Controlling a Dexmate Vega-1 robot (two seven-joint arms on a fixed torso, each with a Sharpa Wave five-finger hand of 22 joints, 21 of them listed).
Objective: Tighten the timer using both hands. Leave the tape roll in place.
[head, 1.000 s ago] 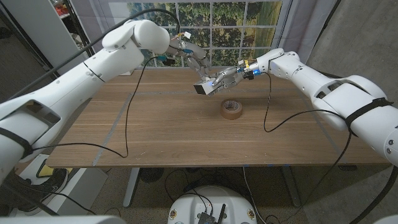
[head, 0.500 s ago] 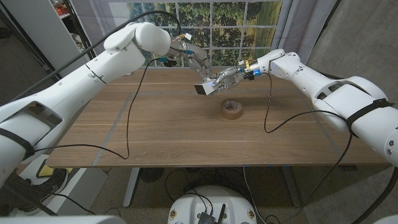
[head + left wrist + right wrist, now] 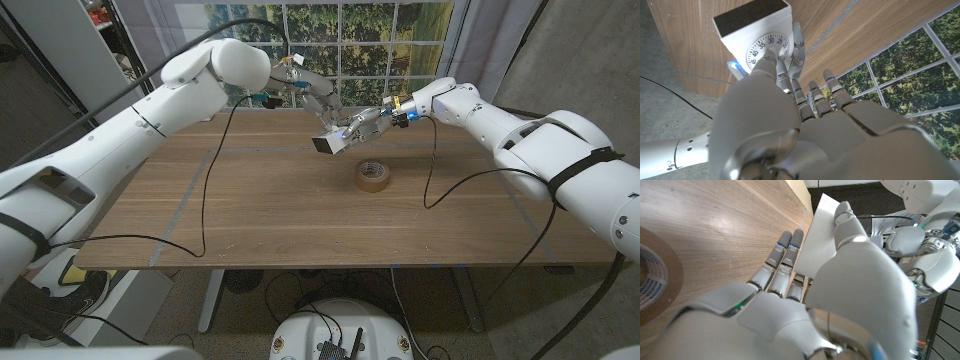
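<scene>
The white box timer hangs above the far middle of the table, its dark side towards me. My right hand grips its body from the right, fingers along one side and thumb across the other. My left hand reaches down from behind, and its fingertips pinch the round numbered dial on the timer's face. The brown tape roll lies flat on the table just in front of the timer, apart from both hands; its edge also appears in the right wrist view.
Black cables trail across the wooden table, one looping down the left half and one on the right. A window with trees stands behind the far edge.
The timer and both hands stay where they were. Only the arms have shifted slightly, and the tape roll has not moved.
</scene>
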